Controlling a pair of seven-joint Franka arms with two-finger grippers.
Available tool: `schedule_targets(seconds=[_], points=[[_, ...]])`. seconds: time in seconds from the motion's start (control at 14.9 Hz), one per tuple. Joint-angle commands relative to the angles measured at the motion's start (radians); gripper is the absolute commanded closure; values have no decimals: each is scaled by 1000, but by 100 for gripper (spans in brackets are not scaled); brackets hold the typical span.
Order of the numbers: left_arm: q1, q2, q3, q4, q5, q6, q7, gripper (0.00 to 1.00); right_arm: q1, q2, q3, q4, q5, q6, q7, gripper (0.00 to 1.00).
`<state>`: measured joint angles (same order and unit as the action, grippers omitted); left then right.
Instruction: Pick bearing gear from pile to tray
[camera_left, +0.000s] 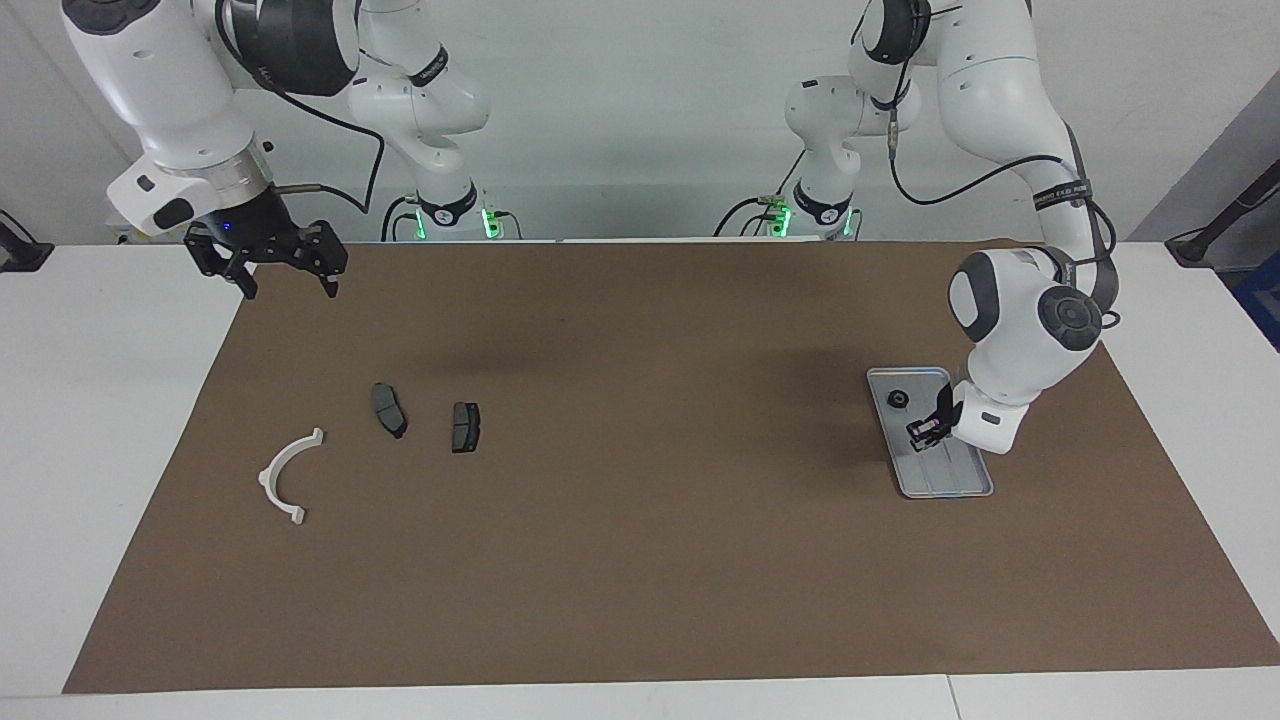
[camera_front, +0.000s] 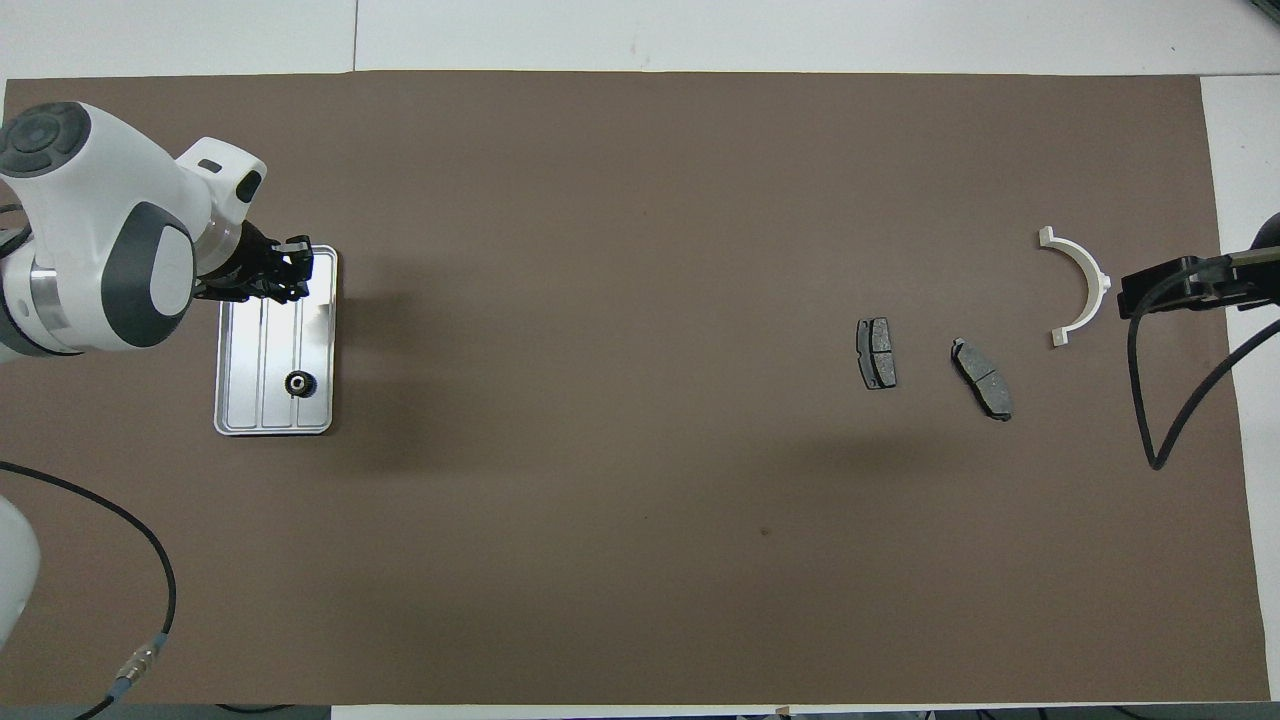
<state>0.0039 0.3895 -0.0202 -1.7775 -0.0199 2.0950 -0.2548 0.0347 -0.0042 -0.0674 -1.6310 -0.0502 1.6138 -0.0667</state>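
Note:
The silver tray lies at the left arm's end of the table. A small black bearing gear lies in it, at the end nearer the robots. My left gripper hangs low over the tray's farther half, apart from the gear. The pile lies at the right arm's end: a white half-ring bracket and two dark grey plates. My right gripper is open and empty, raised near the bracket.
A brown mat covers most of the white table. The right arm's black cable hangs in a loop beside the bracket. The left arm's cable trails near its base.

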Motion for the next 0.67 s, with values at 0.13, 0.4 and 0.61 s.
schedule_targets(seconds=[0.13, 0.4, 0.61], points=[[56, -67, -6, -109, 11, 62, 89, 100, 1, -25, 6, -35, 18, 20, -2, 0], [60, -78, -6, -169, 11, 135, 89, 100, -10, -25, 6, -35, 18, 24, -7, 0], [59, -80, -6, -184, 11, 148, 89, 100, 1, -26, 6, -49, 18, 43, 1, 0]])
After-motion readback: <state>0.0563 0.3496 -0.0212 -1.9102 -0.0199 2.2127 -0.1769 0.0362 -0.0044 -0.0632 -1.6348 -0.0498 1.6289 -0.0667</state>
